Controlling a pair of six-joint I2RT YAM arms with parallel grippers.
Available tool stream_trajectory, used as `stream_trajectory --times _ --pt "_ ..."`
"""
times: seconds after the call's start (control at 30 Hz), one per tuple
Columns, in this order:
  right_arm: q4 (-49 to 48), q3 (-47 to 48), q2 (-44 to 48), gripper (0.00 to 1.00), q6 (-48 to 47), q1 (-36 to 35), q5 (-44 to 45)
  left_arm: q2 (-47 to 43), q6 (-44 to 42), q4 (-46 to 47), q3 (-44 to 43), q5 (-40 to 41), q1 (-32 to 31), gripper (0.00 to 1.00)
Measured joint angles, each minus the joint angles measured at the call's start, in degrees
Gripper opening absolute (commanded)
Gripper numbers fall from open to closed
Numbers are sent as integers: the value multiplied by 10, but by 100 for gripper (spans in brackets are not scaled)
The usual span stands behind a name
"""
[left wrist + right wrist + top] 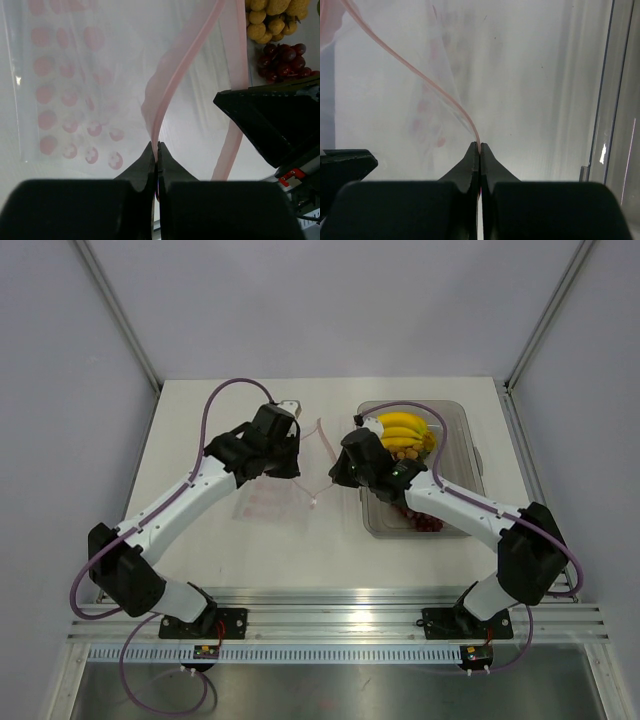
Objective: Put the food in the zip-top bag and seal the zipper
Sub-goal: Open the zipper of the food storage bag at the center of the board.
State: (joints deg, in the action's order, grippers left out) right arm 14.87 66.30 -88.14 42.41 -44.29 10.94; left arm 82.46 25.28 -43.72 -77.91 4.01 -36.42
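Observation:
The zip-top bag [268, 502] is clear with pink dots and lies on the table between the arms; its dotted side also shows in the left wrist view [70, 100]. The pink zipper [327, 443] lifts off the table in a loop. My left gripper [156, 146] is shut on one lip of the zipper [175, 85]. My right gripper [479, 146] is shut on the thin pink zipper edge [420, 75]. The food sits in a tray at the right: yellow bananas [405, 427], tan round fruits [272, 15] and dark red grapes [285, 57].
The rigid clear tray [468, 445] stands at the right of the table, under the right arm. The right gripper's black body [272, 120] hangs close beside the left one. A metal rail [340, 605] runs along the near edge.

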Motion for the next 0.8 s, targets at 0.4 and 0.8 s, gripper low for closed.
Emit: stream_trajectory --times 0.4,0.8 --pt "-3 0 -14 0 1 1 -5 0 -4 -16 0 20 0 0" --pt "-13 4 -72 0 3 1 -21 0 7 21 61 18 0 0"
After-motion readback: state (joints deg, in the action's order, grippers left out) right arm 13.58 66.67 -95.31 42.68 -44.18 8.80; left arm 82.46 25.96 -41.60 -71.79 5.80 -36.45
